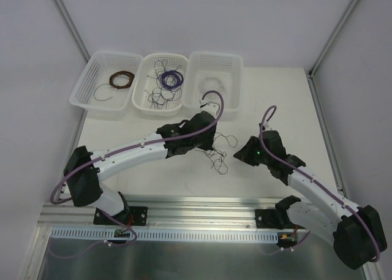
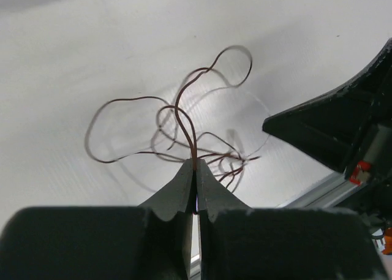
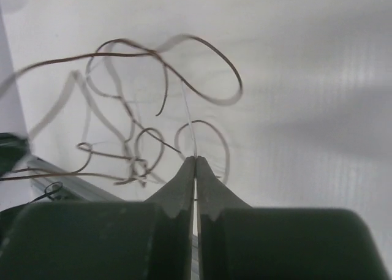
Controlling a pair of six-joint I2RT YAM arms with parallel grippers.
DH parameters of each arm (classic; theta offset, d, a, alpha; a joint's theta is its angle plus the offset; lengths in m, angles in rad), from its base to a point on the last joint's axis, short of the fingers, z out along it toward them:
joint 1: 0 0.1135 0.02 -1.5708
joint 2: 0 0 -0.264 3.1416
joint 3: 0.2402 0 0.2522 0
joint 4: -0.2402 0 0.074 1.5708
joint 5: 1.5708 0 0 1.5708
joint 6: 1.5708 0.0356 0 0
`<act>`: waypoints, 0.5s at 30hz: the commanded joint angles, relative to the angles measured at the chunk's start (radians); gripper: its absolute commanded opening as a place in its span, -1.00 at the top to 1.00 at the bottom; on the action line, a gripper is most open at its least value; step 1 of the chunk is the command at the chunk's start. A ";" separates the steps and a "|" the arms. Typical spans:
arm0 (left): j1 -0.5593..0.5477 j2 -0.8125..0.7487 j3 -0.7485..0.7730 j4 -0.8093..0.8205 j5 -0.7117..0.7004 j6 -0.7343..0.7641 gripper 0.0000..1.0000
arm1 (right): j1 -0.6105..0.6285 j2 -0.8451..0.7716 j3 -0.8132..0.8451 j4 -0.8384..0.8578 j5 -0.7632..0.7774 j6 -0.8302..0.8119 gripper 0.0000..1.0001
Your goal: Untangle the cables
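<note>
The cables (image 1: 218,152) are a small tangle of thin brown and pale strands in loose loops on the white table between my two grippers. My left gripper (image 1: 210,144) sits at the tangle's left. In the left wrist view it (image 2: 195,163) is shut on a brown strand, and the brown loops (image 2: 184,117) fan out beyond the tips. My right gripper (image 1: 241,152) sits at the tangle's right. In the right wrist view it (image 3: 195,158) is shut on a pale strand (image 3: 189,124), with brown loops (image 3: 131,108) beyond it.
Three white baskets stand at the back: the left one (image 1: 86,84) holds a brown coil (image 1: 122,79), the middle one (image 1: 144,102) a purple coil (image 1: 171,79) and loose wires, the right one (image 1: 236,78) a white coil (image 1: 214,83). A metal rail (image 1: 202,208) runs along the near edge.
</note>
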 commanded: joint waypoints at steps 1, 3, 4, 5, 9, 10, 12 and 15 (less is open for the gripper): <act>0.049 -0.166 -0.044 -0.010 -0.049 -0.001 1.00 | -0.070 -0.046 -0.032 -0.098 0.041 -0.065 0.98; 0.112 -0.259 -0.088 -0.010 -0.031 -0.018 1.00 | -0.141 -0.069 -0.041 -0.159 0.036 -0.105 0.99; 0.169 -0.293 -0.106 -0.010 -0.025 -0.030 1.00 | -0.190 -0.078 -0.043 -0.201 0.038 -0.136 0.99; 0.197 -0.359 -0.123 -0.009 -0.014 -0.033 1.00 | -0.213 -0.084 -0.043 -0.219 0.038 -0.153 0.99; 0.347 -0.518 -0.237 -0.024 -0.008 -0.029 1.00 | -0.320 -0.118 -0.015 -0.300 0.023 -0.213 0.99; 0.376 -0.546 -0.251 -0.047 -0.015 -0.026 1.00 | -0.359 -0.122 0.002 -0.314 0.018 -0.225 0.99; 0.475 -0.614 -0.275 -0.089 -0.029 -0.009 1.00 | -0.397 -0.121 0.018 -0.347 0.003 -0.251 0.99; 0.566 -0.672 -0.275 -0.171 -0.063 0.031 1.00 | -0.449 -0.127 0.051 -0.376 -0.030 -0.257 0.99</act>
